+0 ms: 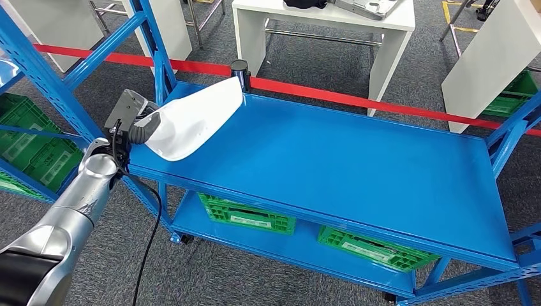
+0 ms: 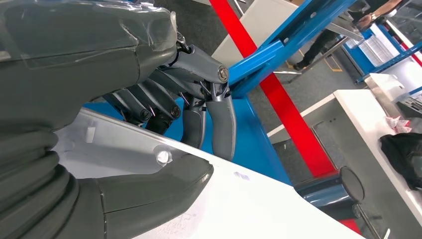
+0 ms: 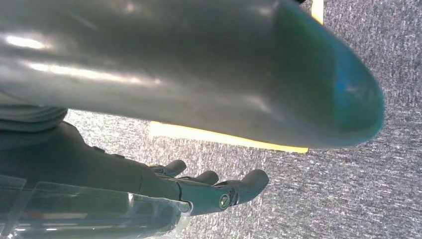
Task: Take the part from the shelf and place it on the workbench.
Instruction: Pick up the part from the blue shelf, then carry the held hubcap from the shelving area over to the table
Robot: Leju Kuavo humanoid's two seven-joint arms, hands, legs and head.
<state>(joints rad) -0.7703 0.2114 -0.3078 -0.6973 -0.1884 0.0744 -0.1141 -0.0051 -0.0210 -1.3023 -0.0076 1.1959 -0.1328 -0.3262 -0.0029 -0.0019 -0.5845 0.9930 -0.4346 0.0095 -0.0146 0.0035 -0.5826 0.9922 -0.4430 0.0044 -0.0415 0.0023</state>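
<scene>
The white part (image 1: 198,118) is gripped by the left hand (image 1: 137,127) above the blue shelf's (image 1: 357,166) corner; the right hand (image 3: 199,191) hangs empty, fingers apart. Lifting the part higher is judged next.

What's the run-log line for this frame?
left hand: grips white part over blue shelf corner | right hand: open, hanging over carpet | part: not yet released

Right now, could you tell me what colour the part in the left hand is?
White; the part held by the left hand shows best in the head view.
</scene>
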